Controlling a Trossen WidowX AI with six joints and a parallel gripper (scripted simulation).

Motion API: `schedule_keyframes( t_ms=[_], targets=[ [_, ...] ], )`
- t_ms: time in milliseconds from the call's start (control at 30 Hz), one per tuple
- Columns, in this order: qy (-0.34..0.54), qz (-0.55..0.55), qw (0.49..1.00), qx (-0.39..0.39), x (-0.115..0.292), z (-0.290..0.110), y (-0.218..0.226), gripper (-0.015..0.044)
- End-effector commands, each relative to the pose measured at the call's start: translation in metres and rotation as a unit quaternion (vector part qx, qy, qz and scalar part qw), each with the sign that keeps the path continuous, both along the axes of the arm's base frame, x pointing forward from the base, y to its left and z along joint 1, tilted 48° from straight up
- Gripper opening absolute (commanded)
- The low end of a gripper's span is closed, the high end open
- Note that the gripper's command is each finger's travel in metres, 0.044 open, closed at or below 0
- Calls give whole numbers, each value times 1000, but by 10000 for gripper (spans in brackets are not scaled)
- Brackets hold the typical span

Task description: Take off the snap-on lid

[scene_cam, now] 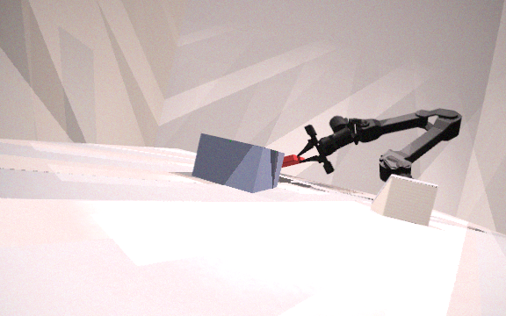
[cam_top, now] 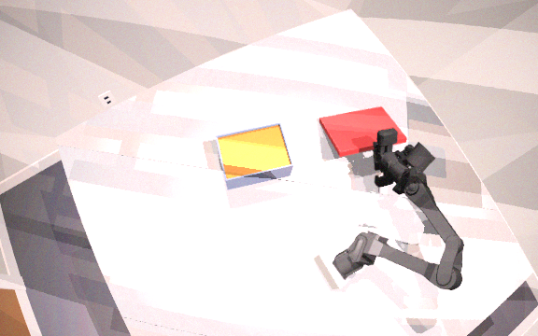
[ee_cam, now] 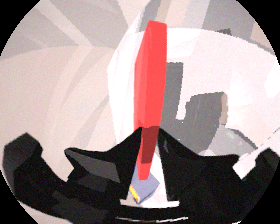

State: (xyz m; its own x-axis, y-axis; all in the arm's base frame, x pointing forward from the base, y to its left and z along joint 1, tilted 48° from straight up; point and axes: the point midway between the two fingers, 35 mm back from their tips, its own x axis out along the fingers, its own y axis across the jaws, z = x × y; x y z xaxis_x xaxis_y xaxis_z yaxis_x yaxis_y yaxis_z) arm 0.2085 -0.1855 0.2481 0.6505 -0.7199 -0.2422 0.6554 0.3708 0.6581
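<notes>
The storage box (cam_top: 241,181) (scene_cam: 222,158) is blue-grey and stands open on the table, its yellow inside showing; a corner of the box also shows in the wrist view (ee_cam: 147,184). The flat red lid (cam_top: 355,125) (scene_cam: 290,161) (ee_cam: 151,75) is off the box, to its right in the top view. My gripper (cam_top: 375,152) (scene_cam: 300,159) (ee_cam: 149,130) is shut on the lid's near edge. The lid is held a little above the table with its smooth face up, roughly level, a shadow beside it. The lid's underside is hidden in the top view.
A cream block (cam_top: 327,273) (scene_cam: 411,202) stands by the arm's base. The white table (cam_top: 180,243) has its right edge beyond the lid and gripper in the top view. Strong patches of light and shadow cross the table.
</notes>
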Motion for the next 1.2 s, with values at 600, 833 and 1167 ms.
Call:
schedule_keyframes(
  t_ms=[600, 833, 1167],
  targets=[
    [10, -5, 1000, 4, -2, -19, -16, 0],
    [11, -5, 1000, 4, -3, -23, -20, 0],
    [10, -5, 1000, 4, -3, -12, -16, 263]
  ],
)
